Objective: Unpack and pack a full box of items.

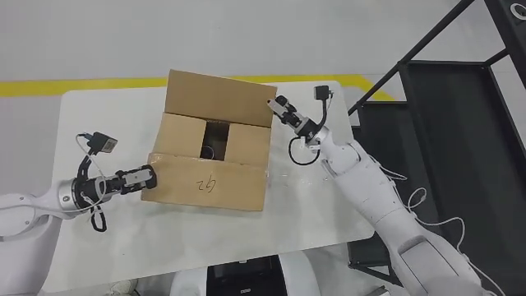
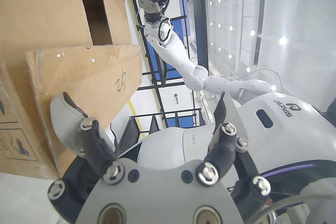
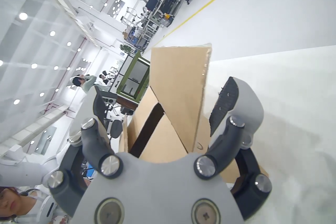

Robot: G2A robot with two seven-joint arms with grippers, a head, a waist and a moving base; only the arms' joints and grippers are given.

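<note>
Top view: a cardboard box (image 1: 246, 144) sits mid-worktop (image 1: 164, 238), its two long outer flaps folded out and its two inner flaps lying nearly shut over a dark gap. You have the left jaws at the left end of the near flap (image 1: 205, 184), the one with handwriting, and the right jaws at the right corner of the far flap (image 1: 218, 97). Left wrist view shows the left jaws spread wide and holding nothing, one fingertip (image 2: 67, 112) just beside the near flap's face. Right wrist view has the right jaws equally wide, with the far flap's edge standing between them, ungripped. Both outer flaps run lengthwise across the worktop, so each arm is nearest its own end. The inner flaps lie between the two arms and probably come next.
</note>
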